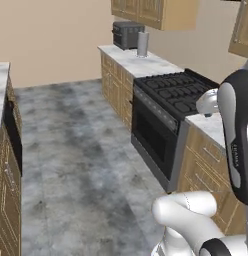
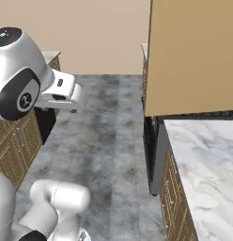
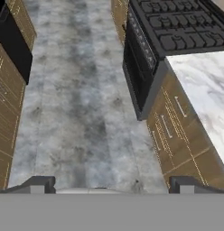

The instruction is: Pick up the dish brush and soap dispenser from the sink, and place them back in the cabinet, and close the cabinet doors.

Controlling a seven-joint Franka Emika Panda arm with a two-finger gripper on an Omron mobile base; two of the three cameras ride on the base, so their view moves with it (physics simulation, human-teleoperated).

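down the aisle between two runs of wooden units, grey marbled floor [image 3: 82,90] stretches ahead of me, and my hand looks along it. on one side stands the black stove [image 1: 166,110] with its burner grates, set between stretches of marble counter [image 3: 204,90]. above the near counter the plain tan side of a wall cabinet juts into the right base view and blocks much of it. at the far end of the counter run sit a dark toaster [image 1: 127,34] and a grey cylinder [image 1: 142,44] beside it — too small for me to name.

my gripper [image 3: 111,182] is empty, its tips spread wide apart at the bottom of the hand view, well above the floor.

none of these pictures gives me the sink, the brush or the soap bottle, so i cannot say where they lie. i judge the step in hand to be getting the base to the sink — nothing is picked yet. to do it well i would keep the arm tucked high, clear of that cabinet side and the counter edge, and leave the tips apart for the first grasp.
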